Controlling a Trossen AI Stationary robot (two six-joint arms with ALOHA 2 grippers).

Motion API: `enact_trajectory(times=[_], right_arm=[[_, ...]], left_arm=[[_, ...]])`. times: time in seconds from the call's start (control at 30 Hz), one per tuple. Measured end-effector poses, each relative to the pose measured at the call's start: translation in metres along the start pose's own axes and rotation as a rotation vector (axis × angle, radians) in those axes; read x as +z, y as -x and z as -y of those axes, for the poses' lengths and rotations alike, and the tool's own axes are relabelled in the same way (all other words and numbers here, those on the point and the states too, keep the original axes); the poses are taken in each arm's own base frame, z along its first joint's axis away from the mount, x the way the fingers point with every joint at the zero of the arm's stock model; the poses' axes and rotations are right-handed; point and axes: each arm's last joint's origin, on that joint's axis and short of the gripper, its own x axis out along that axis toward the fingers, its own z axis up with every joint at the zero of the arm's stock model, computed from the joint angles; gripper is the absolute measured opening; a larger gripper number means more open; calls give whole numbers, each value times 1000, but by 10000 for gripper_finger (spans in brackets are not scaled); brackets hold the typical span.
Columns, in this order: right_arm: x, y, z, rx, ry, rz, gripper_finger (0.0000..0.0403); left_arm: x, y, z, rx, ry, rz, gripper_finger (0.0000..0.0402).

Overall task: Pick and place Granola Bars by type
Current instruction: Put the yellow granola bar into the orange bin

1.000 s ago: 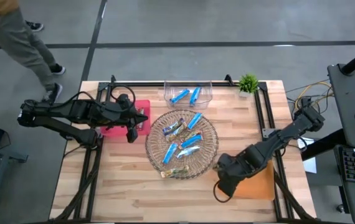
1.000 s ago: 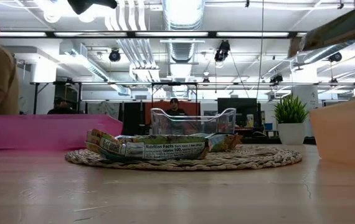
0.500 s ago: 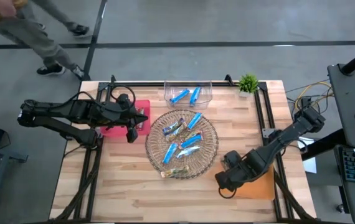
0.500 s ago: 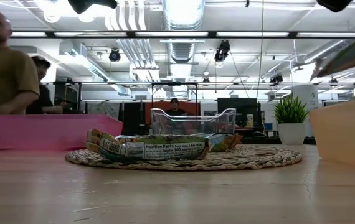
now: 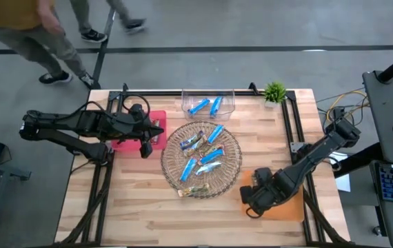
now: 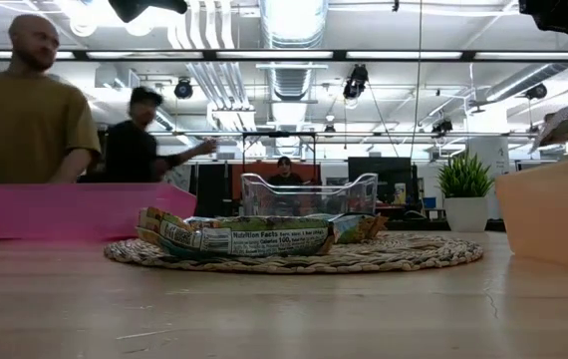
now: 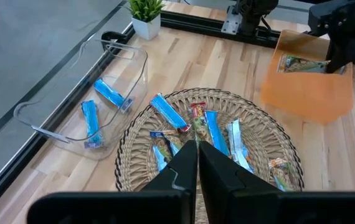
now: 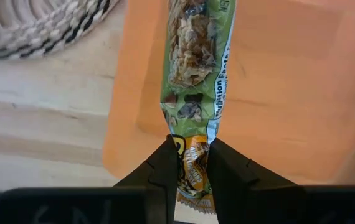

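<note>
- The wooden table [image 5: 141,200] carries a round wicker tray [image 5: 234,165] at its middle, with blue and silvery granola bars [image 5: 205,157] on it.
- An orange bin [image 5: 289,204] sits near the right front; a clear bin [image 5: 228,107] at the back holds two blue bars [image 5: 198,106].
- The right gripper [image 8: 191,163] is clamped on a green-wrapped bar [image 8: 197,62] over the orange bin.
- The left gripper [image 7: 198,163], fingers together, hangs over the pink bin [image 5: 156,118].
- Two people [image 6: 25,120] stand beyond the table.
</note>
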Motion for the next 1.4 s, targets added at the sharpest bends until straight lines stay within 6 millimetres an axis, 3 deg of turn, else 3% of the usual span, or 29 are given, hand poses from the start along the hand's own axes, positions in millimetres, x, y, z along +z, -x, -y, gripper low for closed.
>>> enact_trajectory(times=[0.2, 0.53, 1.4], right_arm=[[-3, -5, -6, 37, -50, -9, 61], [-14, -32, -23, 55, -55, -22, 59], [-14, -32, -19, -6, -73, -48, 56]], left_arm=[[0, 0, 0, 0, 22, 0, 0], [0, 0, 0, 0, 22, 0, 0], [0, 0, 0, 0, 50, 0, 0]])
